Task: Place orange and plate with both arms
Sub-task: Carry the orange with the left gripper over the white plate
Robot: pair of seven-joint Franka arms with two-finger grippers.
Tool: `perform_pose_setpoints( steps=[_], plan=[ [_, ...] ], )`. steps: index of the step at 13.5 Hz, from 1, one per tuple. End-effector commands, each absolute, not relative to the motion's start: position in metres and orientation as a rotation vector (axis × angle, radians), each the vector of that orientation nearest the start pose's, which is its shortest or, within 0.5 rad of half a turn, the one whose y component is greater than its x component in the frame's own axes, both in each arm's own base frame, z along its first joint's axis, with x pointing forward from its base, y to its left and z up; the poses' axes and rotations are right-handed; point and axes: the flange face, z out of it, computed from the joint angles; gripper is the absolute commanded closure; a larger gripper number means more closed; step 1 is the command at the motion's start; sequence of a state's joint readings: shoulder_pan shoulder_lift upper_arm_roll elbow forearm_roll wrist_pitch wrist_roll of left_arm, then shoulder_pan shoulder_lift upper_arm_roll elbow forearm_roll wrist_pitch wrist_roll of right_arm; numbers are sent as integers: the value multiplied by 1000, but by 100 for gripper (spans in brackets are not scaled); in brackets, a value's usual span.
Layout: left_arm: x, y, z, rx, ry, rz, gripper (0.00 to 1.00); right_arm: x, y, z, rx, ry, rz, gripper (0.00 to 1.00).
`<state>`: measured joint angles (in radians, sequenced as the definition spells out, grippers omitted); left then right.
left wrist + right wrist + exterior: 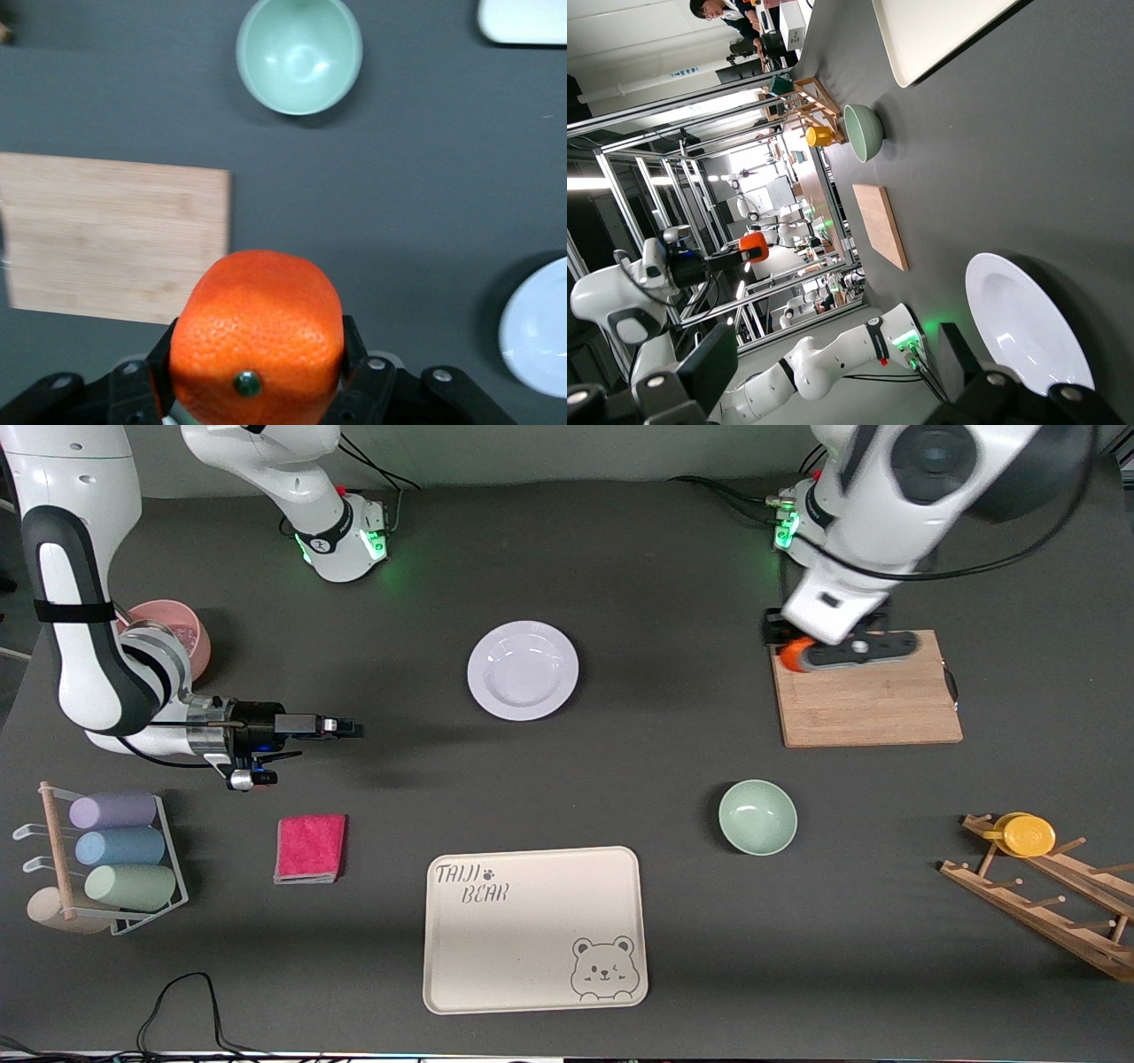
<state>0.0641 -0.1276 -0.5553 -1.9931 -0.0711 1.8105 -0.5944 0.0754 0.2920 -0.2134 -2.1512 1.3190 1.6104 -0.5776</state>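
- two task things, and the bigger one, the plate point(523, 670), lies flat on the dark table point(620, 779) between the two arm bases, farther from the front camera than the bear tray point(535, 930). it looks glazed, stiff and breakable, probably slick; the wide raised rim is the likely place to pinch, since the shallow centre offers nothing to grip.
- the orange point(257, 336) is far smaller, clamped between the fingers of the left gripper point(828, 654) and up in the air over the corner of the cutting board point(868, 691) toward the arm bases. it seems light and a little yielding, with pebbled skin that should not slip; the hold sits across its widest part.
- right gripper point(341, 727) hovers well above bare table toward the right arm's end, jaws spread wide and empty, aimed toward the plate.
- left wrist view shows what the front view hides: the fruit's dark stem dimple and both pads pressed into its sides, with the mint bowl point(299, 55) below.
- right wrist view shows the plate's rim profile close by and the orange point(754, 247) aloft in the other arm's gripper.
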Motion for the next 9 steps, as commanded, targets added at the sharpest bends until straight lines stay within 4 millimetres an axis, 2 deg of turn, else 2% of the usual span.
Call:
perform_pose_setpoints(
  steps=[1,3,9],
  plan=[
    [439,-338,492,-3143,-321,67,53,529,27,279,-1822,211,251,0],
    [415,-390,470,-3156,-328,58,53,529,26,276,-1823,190,235,0],
    [344,-524,369,-3149,-418,13,53,526,21,273,-1806,191,248,0]
  ],
)
